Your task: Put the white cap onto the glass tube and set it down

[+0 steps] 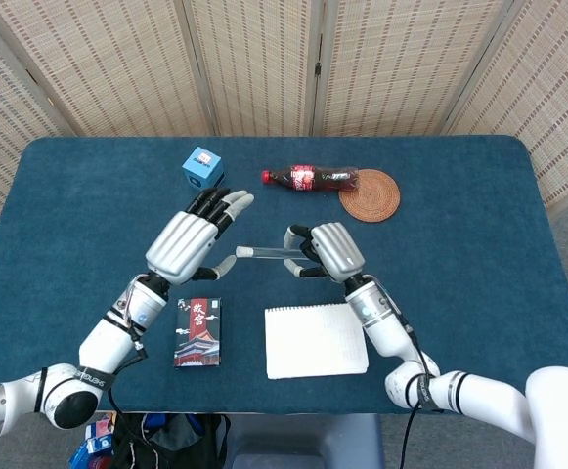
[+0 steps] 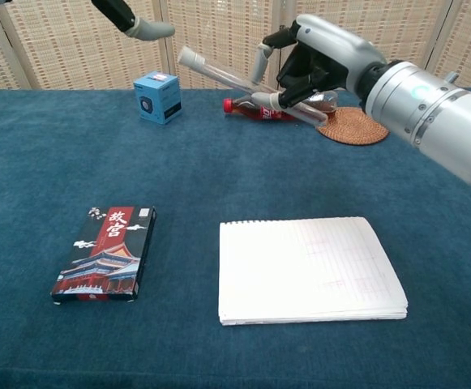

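Right hand: silver five-finger right hand (image 1: 325, 250), raised above the table centre, fingers curled round the clear glass tube (image 2: 243, 82) and gripping it toward its right end
Glass tube: held off the table, lying nearly level in the head view and sloping down to the right in the chest view; its left end juts free of the fingers toward the left hand
White cap: a pale end piece shows on the tube's left end (image 1: 243, 251); whether that is the cap cannot be told
Left hand: silver and black left hand (image 1: 188, 240), raised just left of the tube, fingers spread wide and holding nothing, its thumb near the tube's free end but apart from it
Table: dark blue cloth-covered table (image 1: 479, 283)
Blue box: small blue cube-shaped box (image 1: 202, 168), far left of centre
Bottle: dark cola bottle with red cap and label (image 1: 310, 179), lying on its side at the far centre
Coaster: round woven wicker coaster (image 1: 370, 194), touching the bottle's right end
Book: dark booklet with red building picture (image 1: 197, 332), near left, flat
Notepad: white lined paper notepad (image 1: 315, 341), near centre, flat
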Action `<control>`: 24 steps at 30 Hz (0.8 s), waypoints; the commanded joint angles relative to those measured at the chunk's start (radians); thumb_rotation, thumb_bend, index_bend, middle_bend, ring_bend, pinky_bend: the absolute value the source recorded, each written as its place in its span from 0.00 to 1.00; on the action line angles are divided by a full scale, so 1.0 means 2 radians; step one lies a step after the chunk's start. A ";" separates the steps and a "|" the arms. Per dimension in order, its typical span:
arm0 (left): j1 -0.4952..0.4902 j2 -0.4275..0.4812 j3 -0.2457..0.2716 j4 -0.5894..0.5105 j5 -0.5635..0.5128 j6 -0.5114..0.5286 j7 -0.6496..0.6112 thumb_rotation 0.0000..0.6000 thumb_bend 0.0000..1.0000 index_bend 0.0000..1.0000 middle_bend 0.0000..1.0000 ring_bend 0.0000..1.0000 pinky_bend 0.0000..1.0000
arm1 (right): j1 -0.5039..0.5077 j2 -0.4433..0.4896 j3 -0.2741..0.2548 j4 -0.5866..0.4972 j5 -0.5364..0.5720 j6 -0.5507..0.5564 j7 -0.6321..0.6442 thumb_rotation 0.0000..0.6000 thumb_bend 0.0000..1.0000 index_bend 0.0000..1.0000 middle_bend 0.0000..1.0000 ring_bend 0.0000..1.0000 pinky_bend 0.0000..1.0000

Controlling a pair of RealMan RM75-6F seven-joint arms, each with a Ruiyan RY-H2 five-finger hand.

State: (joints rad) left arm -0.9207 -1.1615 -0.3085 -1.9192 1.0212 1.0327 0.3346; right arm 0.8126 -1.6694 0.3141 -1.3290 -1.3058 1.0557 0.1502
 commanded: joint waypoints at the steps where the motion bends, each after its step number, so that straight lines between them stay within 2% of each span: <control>1: 0.005 0.010 0.007 0.007 -0.004 -0.003 0.004 1.00 0.34 0.00 0.00 0.00 0.00 | 0.001 0.025 -0.006 -0.009 0.013 -0.021 -0.033 1.00 0.75 0.83 1.00 1.00 1.00; 5: 0.017 0.017 0.018 0.029 0.000 0.003 0.003 1.00 0.34 0.00 0.00 0.00 0.00 | 0.003 0.044 -0.010 -0.011 0.036 -0.047 -0.070 1.00 0.75 0.83 1.00 1.00 1.00; 9: 0.031 0.017 0.028 0.051 0.006 0.011 -0.003 1.00 0.34 0.00 0.00 0.00 0.00 | 0.006 0.037 -0.014 0.006 0.054 -0.064 -0.079 1.00 0.75 0.83 1.00 1.00 1.00; 19: 0.061 0.025 0.042 0.077 0.018 0.020 -0.031 1.00 0.33 0.00 0.00 0.00 0.00 | 0.024 -0.039 -0.021 0.110 0.073 -0.099 -0.055 1.00 0.75 0.83 1.00 1.00 1.00; 24: 0.072 0.027 0.048 0.081 0.028 0.022 -0.039 1.00 0.34 0.00 0.00 0.00 0.00 | 0.033 -0.074 -0.020 0.160 0.075 -0.114 -0.043 1.00 0.70 0.83 1.00 1.00 1.00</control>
State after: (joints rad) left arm -0.7809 -1.1085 -0.2170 -1.7615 1.0722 1.0745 0.2582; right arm 0.8669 -1.7877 0.2743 -1.0441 -1.1605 0.8452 0.0502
